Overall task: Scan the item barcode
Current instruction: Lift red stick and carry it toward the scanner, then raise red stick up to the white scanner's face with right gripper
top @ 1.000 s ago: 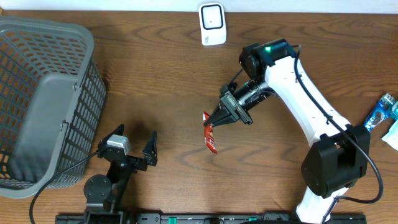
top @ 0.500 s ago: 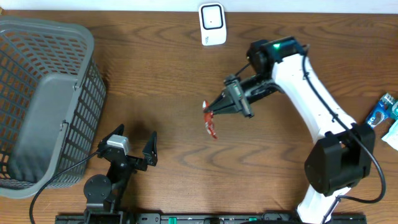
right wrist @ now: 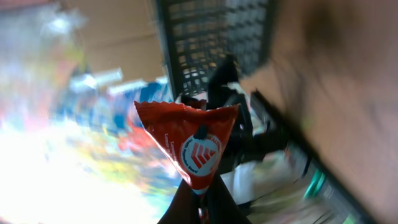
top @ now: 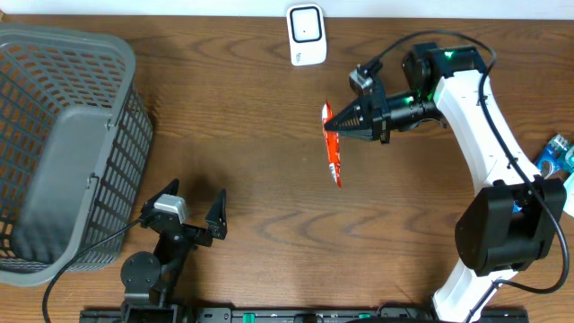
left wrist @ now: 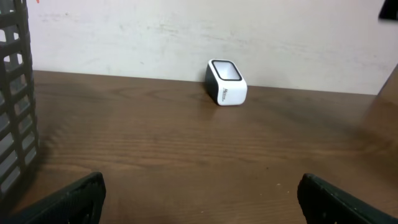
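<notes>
A red snack packet (top: 333,147) hangs in the air over the middle of the table, pinched at one end by my right gripper (top: 338,120), which is shut on it. In the right wrist view the red snack packet (right wrist: 189,146) fans out above my closed fingertips (right wrist: 214,202). The white barcode scanner (top: 306,34) stands at the table's far edge, beyond and left of the packet; the left wrist view shows the scanner (left wrist: 226,82) against the wall. My left gripper (top: 190,209) rests open near the front edge, its fingertips (left wrist: 78,198) wide apart with nothing between them.
A grey mesh basket (top: 63,148) fills the left side of the table. Blue and white packaged items (top: 557,170) lie at the right edge. My right arm's base (top: 388,315) stands at the front right.
My right gripper has lifted the red packet and swung it right and toward the far edge, nearer the scanner, turning it so it hangs lengthwise. The left arm has not moved.
</notes>
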`<state>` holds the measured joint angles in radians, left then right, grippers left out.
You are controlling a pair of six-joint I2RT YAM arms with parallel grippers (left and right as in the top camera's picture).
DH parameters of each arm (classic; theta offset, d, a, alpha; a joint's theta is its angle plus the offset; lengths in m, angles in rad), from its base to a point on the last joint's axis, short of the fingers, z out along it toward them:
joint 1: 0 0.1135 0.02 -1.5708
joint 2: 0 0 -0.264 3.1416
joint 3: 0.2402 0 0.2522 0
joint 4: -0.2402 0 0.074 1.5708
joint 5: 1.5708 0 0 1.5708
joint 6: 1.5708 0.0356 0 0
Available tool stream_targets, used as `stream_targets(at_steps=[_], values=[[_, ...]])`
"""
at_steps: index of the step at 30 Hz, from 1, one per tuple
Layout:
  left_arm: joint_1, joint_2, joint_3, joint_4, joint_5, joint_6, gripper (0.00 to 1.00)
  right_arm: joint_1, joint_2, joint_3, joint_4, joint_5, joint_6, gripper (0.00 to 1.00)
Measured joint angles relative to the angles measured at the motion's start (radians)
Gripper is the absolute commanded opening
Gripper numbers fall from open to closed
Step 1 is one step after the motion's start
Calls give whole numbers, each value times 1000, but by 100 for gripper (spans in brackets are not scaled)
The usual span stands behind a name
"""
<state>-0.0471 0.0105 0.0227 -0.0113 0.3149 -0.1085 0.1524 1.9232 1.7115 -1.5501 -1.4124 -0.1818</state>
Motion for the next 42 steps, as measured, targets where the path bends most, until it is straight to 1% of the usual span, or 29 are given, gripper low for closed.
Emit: stream_targets(at_steps=[3, 7, 10, 13, 15, 20, 25, 30, 34, 41, 42], values=[[0, 0, 0, 0, 0, 0, 98, 2, 0, 0, 5, -56, -232, 1], [0, 0, 0, 0, 0, 0, 98, 16, 0, 0, 7, -91, -507, 1], [0, 0, 0, 0, 0, 0, 98, 58, 0, 0, 27, -101, -627, 1], [0, 0, 0, 0, 0, 0, 98, 105, 0, 0, 79, -106, -715, 1], [0, 0, 0, 0, 0, 0, 98, 118, 0, 0, 94, -108, -779, 1], [0, 0, 0, 0, 0, 0, 98, 125, 0, 0, 99, -114, -996, 1], [0, 0, 0, 0, 0, 0, 98, 130, 0, 0, 96, -114, -1096, 1], [0, 0, 0, 0, 0, 0, 98, 129, 0, 0, 93, -114, -1103, 1], [0, 0, 0, 0, 0, 0, 98, 116, 0, 0, 93, -112, -969, 1], [0, 0, 0, 0, 0, 0, 98, 33, 0, 0, 95, -57, -515, 1], [0, 0, 0, 0, 0, 0, 99, 23, 0, 0, 105, -51, -417, 1]])
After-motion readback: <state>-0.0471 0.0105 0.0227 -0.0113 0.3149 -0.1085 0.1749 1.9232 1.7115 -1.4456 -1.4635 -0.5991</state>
